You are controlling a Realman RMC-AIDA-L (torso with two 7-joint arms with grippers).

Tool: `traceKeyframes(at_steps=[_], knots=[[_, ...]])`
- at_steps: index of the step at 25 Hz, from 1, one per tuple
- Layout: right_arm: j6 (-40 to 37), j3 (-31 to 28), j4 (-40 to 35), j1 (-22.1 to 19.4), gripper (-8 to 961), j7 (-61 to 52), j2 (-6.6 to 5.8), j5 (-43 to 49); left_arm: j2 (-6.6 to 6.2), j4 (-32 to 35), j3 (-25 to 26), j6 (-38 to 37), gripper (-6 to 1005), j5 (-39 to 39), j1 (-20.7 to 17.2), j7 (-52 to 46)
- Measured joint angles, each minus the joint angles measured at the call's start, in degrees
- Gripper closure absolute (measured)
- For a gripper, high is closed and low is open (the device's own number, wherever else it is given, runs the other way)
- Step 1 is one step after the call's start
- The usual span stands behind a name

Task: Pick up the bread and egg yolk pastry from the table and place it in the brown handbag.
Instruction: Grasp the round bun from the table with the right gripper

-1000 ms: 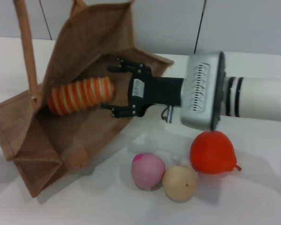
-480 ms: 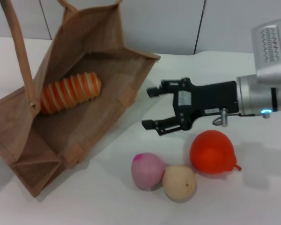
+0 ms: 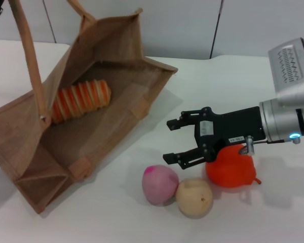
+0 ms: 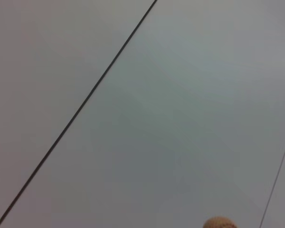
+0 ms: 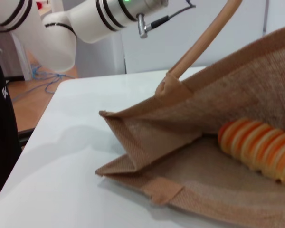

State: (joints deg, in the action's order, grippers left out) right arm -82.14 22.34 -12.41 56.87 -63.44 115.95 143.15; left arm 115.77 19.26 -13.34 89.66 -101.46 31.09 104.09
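White tabletop (image 3: pixel 253 86) fills the scene, backed by pale grey wall panels. Largest on it is the brown woven jute handbag (image 3: pixel 116 106), lying on its side with its mouth gaping toward the robot's right and one tan loop handle (image 3: pixel 30 55) held up toward the top left of the head view; the left gripper itself is out of sight there, so its fingers cannot be judged. Inside the bag, against the far wall, rests the elongated ridged bread with orange and cream stripes (image 3: pixel 81 101), which the right wrist view shows lying on the lower side of the bag (image 5: pixel 261 147). Outside the bag, the black right gripper (image 3: pixel 177 142) hangs with its fingers spread and empty, between the bag's mouth and a cluster of three round items. Of those, the orange-red pear-shaped fruit (image 3: pixel 233 167) sits partly behind the gripper body, the pink round ball (image 3: pixel 159 185) lies nearer the bag, and the small pale tan egg yolk pastry (image 3: pixel 194 197) touches the pink ball, nearest the robot. The pastry looks light, crumbly and apt to roll, so a gentle pinch across its widest part seems best, coming from above on the side away from the pink ball to avoid nudging both.
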Motion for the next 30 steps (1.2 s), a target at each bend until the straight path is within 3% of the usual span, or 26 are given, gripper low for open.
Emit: traceKeyframes(at_steps=[12, 19, 30], knots=[[-6.93, 7.89, -5.77, -2.68, 75, -5.54, -0.09, 0.17, -0.11, -0.12, 0.25, -3.18, 835, 1.44, -0.16, 0.14], [-15.11, 10.12, -10.12, -5.82, 76, -5.85, -0.04, 0.16, -0.34, -0.12, 0.54, -3.35, 833, 1.04, -0.86, 0.09], [-16.33, 13.14, -10.29, -6.44, 77, -5.66, 0.16, -0.10, -0.61, -0.10, 0.59, -3.97, 830, 1.18, -0.90, 0.17]])
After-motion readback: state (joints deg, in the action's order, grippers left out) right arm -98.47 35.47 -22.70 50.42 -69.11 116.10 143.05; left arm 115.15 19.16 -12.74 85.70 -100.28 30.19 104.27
